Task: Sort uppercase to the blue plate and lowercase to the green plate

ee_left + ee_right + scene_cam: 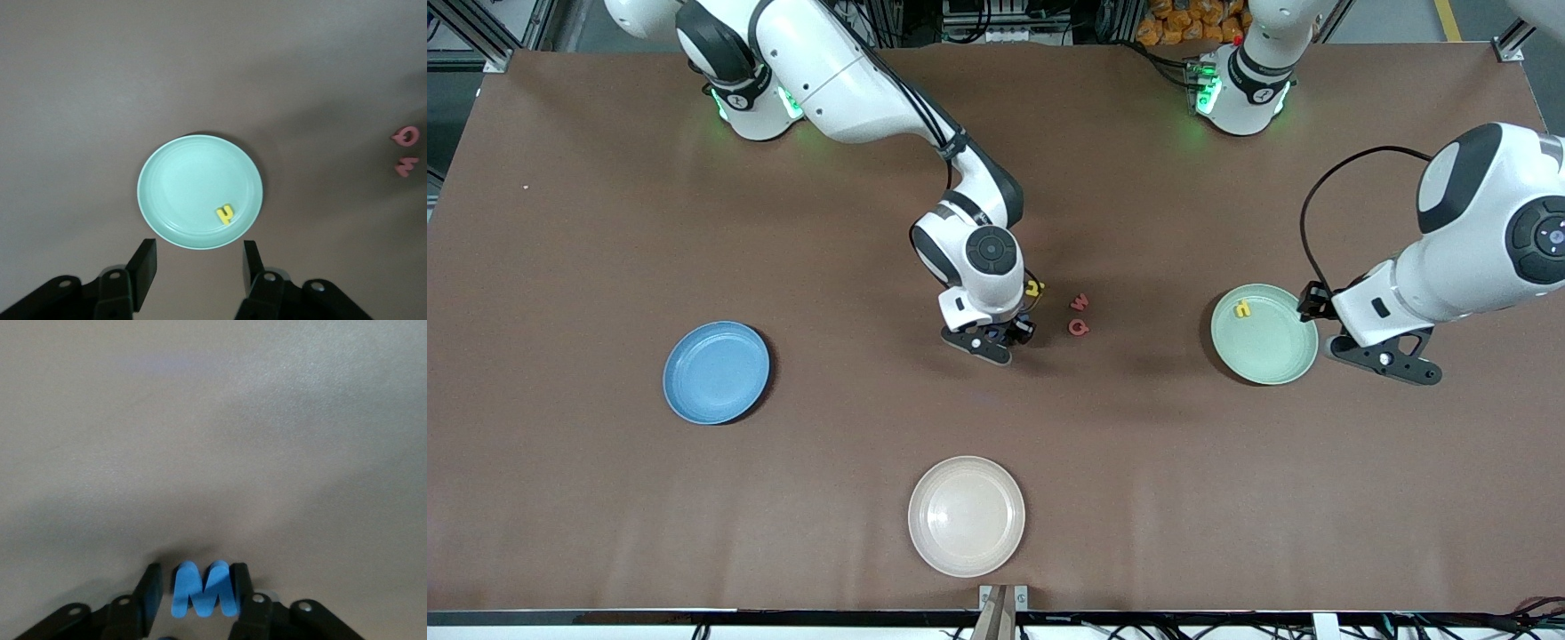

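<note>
A blue M (203, 590) lies flat on the table between the fingers of my right gripper (193, 590). One finger touches it and the other stands a sliver off, so the gripper is open. In the front view the right hand (987, 333) hides the M. A yellow letter (1034, 288), a red m (1080, 302) and a red Q (1079, 327) lie beside that hand. The green plate (1272, 347) holds a yellow lowercase letter (1242, 308). My left gripper (200, 267) hangs open and empty over the table beside the green plate (187, 180). The blue plate (716, 372) is bare.
A cream plate (966, 516) sits near the table's front edge, closest to the front camera. The red Q (405, 136) and red m (407, 166) also show at the edge of the left wrist view.
</note>
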